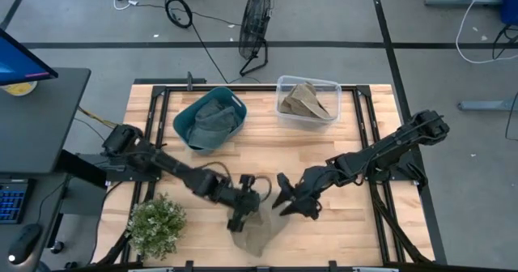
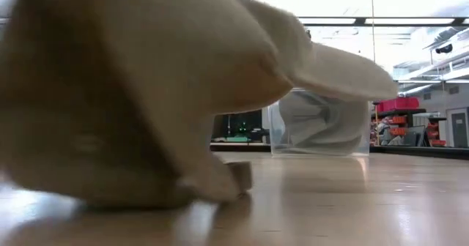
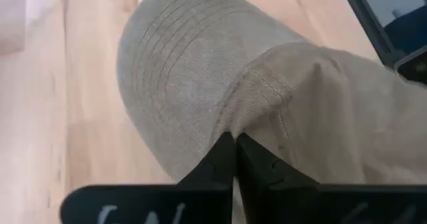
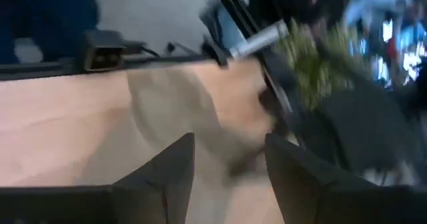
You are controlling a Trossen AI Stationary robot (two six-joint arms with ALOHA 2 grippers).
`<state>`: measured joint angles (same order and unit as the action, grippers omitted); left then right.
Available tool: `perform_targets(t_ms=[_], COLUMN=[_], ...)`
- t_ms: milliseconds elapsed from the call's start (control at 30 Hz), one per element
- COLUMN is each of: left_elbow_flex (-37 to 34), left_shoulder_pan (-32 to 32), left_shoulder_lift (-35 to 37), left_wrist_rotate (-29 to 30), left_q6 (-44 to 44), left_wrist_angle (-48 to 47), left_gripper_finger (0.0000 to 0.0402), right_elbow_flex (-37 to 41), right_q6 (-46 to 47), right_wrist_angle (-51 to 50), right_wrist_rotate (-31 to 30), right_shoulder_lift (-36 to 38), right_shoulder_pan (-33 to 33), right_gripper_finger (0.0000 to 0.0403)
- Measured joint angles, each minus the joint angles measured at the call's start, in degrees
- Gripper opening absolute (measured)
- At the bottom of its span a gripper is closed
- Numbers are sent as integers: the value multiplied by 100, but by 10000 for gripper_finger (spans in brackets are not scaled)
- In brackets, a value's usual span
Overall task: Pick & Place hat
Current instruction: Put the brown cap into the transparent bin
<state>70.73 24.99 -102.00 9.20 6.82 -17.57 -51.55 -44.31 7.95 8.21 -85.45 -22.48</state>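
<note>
A beige cap (image 1: pixel 261 233) hangs near the table's near edge and fills the left of the low view (image 2: pixel 146 92). In the left wrist view its stitched brim (image 3: pixel 180 57) and crown (image 3: pixel 347 117) both show. My left gripper (image 1: pixel 239 218) (image 3: pixel 235 144) is shut on it. My right gripper (image 1: pixel 288 201) (image 4: pixel 230 164) is open and hovers just right of the cap, apart from it. My left gripper pinches the cap between its two fingers at the seam where the brim meets the crown (image 3: pixel 248 117). It comes slanting down from the table's left. The cap is held up off the table, and its lower part hangs just over the wood.
A teal bin (image 1: pixel 188 125) with a grey-green hat and a clear tub (image 1: pixel 333 86) (image 2: pixel 322 125) with a beige hat stand at the far edge. A potted plant (image 1: pixel 155 223) sits near left. A fan (image 1: pixel 254 25) stands beyond the table. Bare wood shows near right.
</note>
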Motion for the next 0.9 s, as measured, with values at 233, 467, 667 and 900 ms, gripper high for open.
perform_targets(t_ms=[233, 467, 667, 900], left_elbow_flex=[51, 51, 51, 51], left_shoulder_pan=[-921, -1686, -1864, -1877], left_shoulder_lift=[0, -37, -37, -39], left_wrist_rotate=[-833, -1361, -1585, -1583], left_q6=[-297, 373, 601, 951], left_wrist_angle=[79, 469, 378, 387], left_gripper_finger=[8, 8, 8, 13], right_elbow_flex=[-2, -2, -2, -2], right_q6=[-691, -549, 74, 626], right_wrist_angle=[-27, -616, -1306, -1546], right_wrist_rotate=[258, -161, -184, -557], right_shoulder_lift=[-71, -68, -68, -95], right_shoulder_pan=[-140, 109, 446, 719], right_gripper_finger=[185, 185, 185, 185])
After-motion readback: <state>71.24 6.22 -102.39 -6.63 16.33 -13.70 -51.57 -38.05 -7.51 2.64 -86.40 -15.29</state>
